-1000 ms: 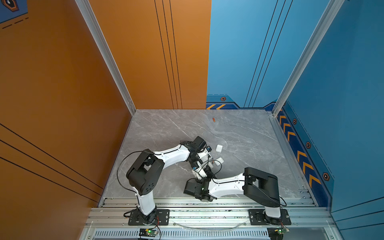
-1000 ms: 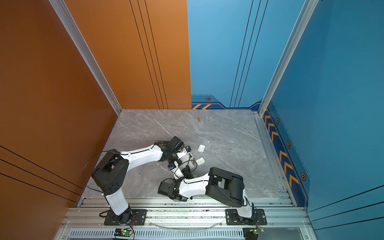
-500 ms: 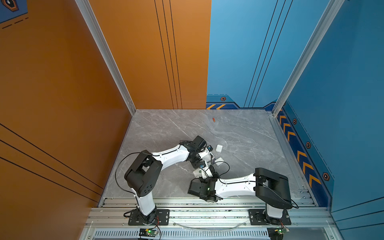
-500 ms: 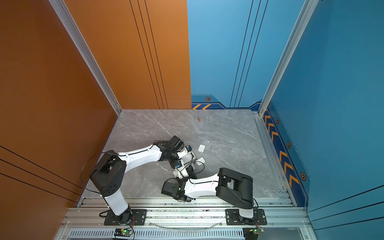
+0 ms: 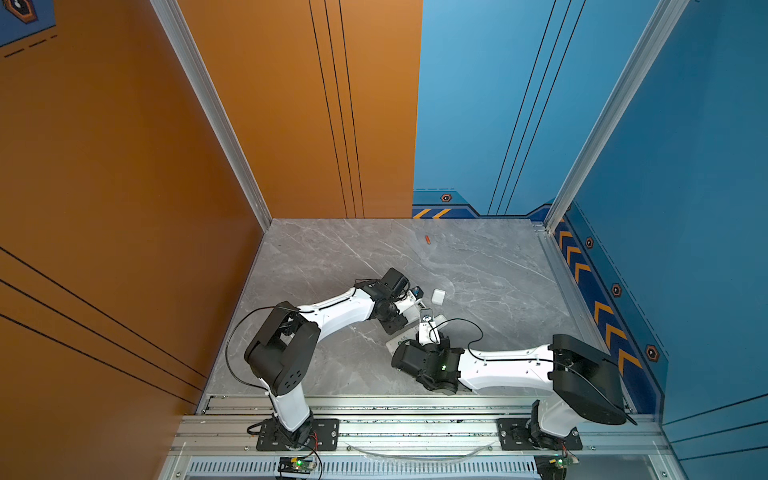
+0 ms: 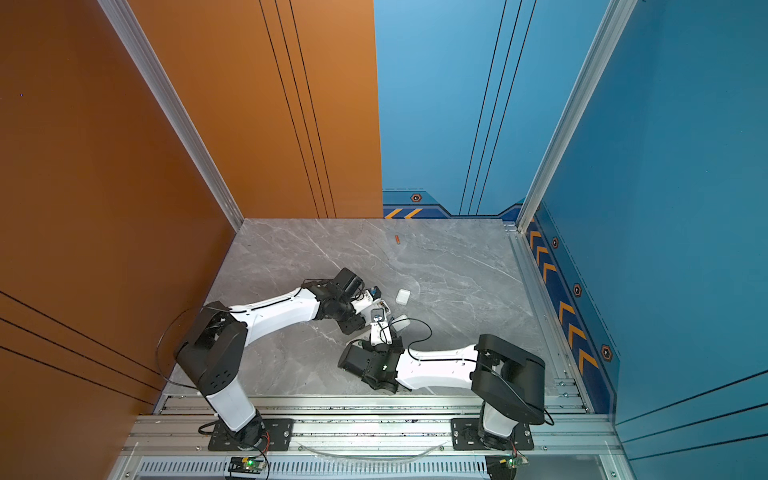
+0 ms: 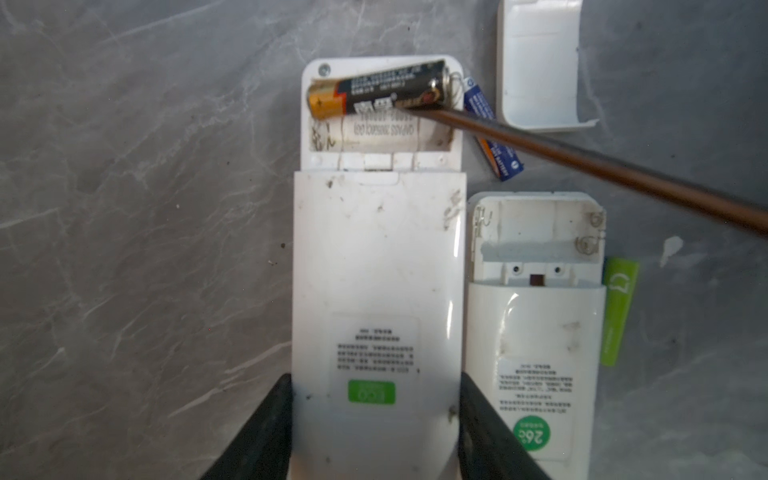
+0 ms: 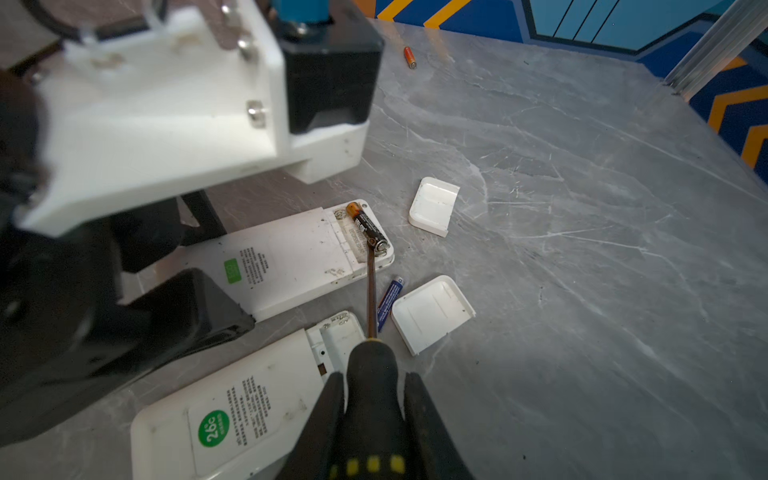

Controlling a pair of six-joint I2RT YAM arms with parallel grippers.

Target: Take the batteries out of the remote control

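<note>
My left gripper point(image 7: 376, 384) is shut on the sides of a white remote control point(image 7: 374, 270) that lies back-up with its compartment uncovered. A black-and-gold battery point(image 7: 378, 93) sits tilted in the compartment's far slot, and the slot beside it is empty. My right gripper point(image 8: 374, 380) is shut on the black-and-yellow handle of a screwdriver point(image 8: 371, 291), whose tip touches that battery's end. Loose on the table lie a blue battery point(image 8: 388, 303), a lime green battery point(image 7: 619, 311) and, far off, an orange-red battery point(image 8: 409, 57).
A second white remote point(image 8: 232, 415) with an empty compartment lies beside the held one. Two white lids point(image 8: 434, 205) point(image 8: 432, 313) rest just past the remotes. The left arm's wrist point(image 8: 166, 104) hangs close over the held remote. Walls enclose the grey marble table point(image 5: 498, 270).
The right arm's elbow has swung to the right while its gripper stays at the remotes. The left arm has hardly moved.
</note>
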